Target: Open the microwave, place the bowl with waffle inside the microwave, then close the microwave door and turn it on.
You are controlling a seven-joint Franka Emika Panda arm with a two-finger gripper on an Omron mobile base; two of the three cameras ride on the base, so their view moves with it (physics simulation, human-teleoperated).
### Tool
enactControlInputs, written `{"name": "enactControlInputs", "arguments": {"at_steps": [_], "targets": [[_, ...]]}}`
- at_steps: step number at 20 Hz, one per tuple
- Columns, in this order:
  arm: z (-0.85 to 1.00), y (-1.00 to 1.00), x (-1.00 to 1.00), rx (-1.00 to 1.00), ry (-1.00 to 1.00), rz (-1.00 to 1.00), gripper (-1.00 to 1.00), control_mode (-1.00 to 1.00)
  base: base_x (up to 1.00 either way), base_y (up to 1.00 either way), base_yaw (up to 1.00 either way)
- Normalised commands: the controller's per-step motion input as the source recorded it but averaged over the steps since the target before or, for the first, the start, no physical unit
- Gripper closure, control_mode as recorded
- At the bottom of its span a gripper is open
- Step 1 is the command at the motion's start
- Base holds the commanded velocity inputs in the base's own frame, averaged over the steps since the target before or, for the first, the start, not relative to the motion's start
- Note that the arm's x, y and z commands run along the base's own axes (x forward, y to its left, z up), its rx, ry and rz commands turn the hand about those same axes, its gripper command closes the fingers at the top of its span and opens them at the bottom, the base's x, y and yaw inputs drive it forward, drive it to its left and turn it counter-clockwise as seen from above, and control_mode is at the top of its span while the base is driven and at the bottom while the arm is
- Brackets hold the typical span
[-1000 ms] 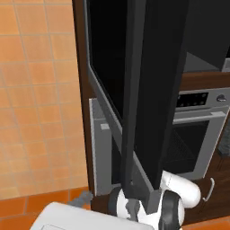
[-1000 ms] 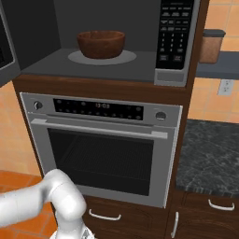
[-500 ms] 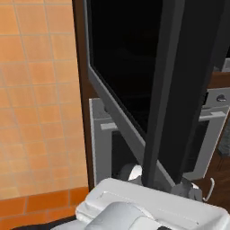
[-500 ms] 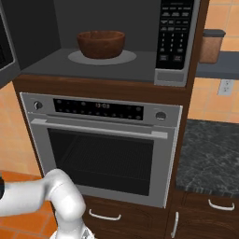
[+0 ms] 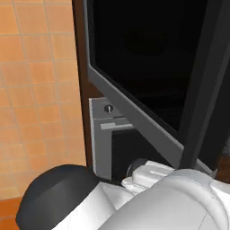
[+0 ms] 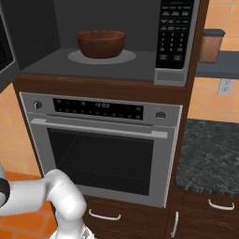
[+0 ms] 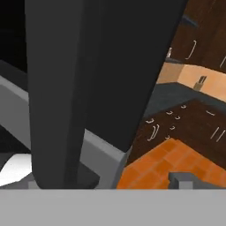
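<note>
The microwave [image 6: 170, 32] stands open above the oven. The small reddish-brown bowl [image 6: 101, 43] rests on the round grey turntable [image 6: 126, 57] inside the dark cavity; the bowl's rim hides the waffle. The microwave door [image 5: 148, 67], black glass in a grey frame, is swung out to the left; its edge [image 6: 4, 46] shows at the left border, and the door [image 7: 57, 101] rises close in front of the hand. My gripper [image 7: 108, 183] is low beside the door, open, its fingertips [image 7: 185, 180] far apart and holding nothing. The white arm [image 6: 60, 200] bends low at the left.
Below the microwave is the oven [image 6: 102, 154] with knobs, display strip and bar handle. A dark stone counter [image 6: 210, 154] lies to the right over wooden drawers [image 6: 219, 205]. A brown jar [image 6: 211, 45] stands on a shelf. Orange tiles cover the wall [image 5: 36, 90] and floor [image 7: 167, 163].
In the left base view the door's dark edge has shifted right, showing more glass, and the arm's white body has risen across the bottom. The bowl has not moved.
</note>
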Motion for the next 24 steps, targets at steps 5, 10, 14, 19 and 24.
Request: {"name": "enactControlInputs", "arguments": {"at_steps": [5,10,14,19,24], "targets": [[-0.08,-1.0,0.44,0.01,0.12,-0.31,-1.0,-1.0,0.0,0.0,0.0],[-0.34,-1.0,0.74,0.06,0.12,-0.23,-1.0,-1.0,0.0,0.0,0.0],[-0.07,-0.99,0.95,0.01,0.0,-0.17,-1.0,-1.0,0.0,0.0,0.0],[0.0,-0.74,1.0,0.0,-0.18,-0.14,-1.0,-1.0,0.0,0.0,0.0],[0.16,-0.99,1.0,0.0,-0.04,-0.15,-1.0,-1.0,0.0,0.0,0.0]]}}
